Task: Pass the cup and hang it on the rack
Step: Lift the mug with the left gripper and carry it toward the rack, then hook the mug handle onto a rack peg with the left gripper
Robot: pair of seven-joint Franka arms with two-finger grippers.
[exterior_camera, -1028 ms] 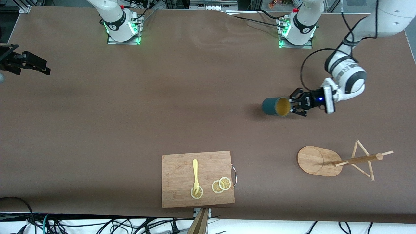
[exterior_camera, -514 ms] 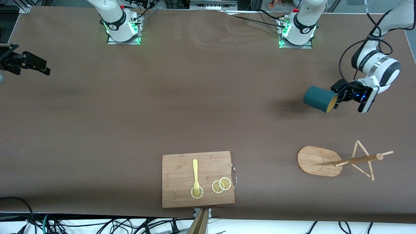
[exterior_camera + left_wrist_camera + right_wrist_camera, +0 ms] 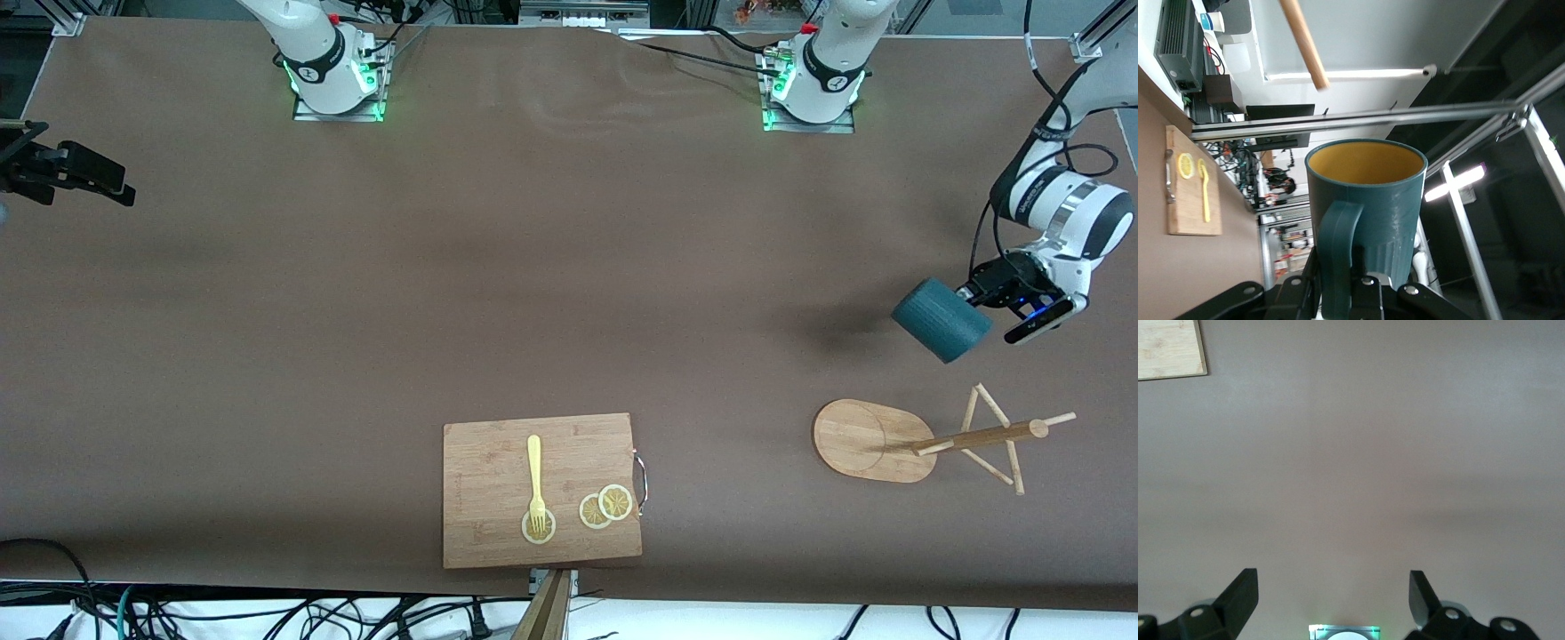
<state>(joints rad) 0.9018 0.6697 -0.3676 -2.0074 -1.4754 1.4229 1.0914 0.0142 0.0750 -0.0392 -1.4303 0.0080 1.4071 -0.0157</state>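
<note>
**A:** From the front camera, where was the cup (image 3: 941, 320)?

**B:** Up in the air in the left gripper (image 3: 976, 296), clamped tight, lying tilted on its side over bare worktop (image 3: 533, 267) toward the left arm's end. The rack (image 3: 925, 440) stood just nearer the camera than the spot under the cup, its oval base flat and its pegs bare. So I judged the pass finished and the hanging not yet begun.

**A:** And the right gripper (image 3: 67, 169)?

**B:** Parked at the right arm's end of the worktop, empty; that arm was waiting. A cutting board (image 3: 542, 489) with a fork (image 3: 535, 476) and lemon slices (image 3: 606, 507) sat near the camera's edge, apart from the job.

**A:** What did the left wrist camera add?

**B:** The cup (image 3: 1365, 213) filled the view with its handle (image 3: 1337, 257) toward the lens, the grip low at the handle's foot. A wooden peg (image 3: 1305, 43) of the rack showed past the rim, apart from the cup.

**A:** The right wrist camera?

**B:** Its fingers (image 3: 1238, 597) stood wide with nothing between them, over plain worktop. What remained, I thought, was threading the handle onto a peg and letting go.
</note>
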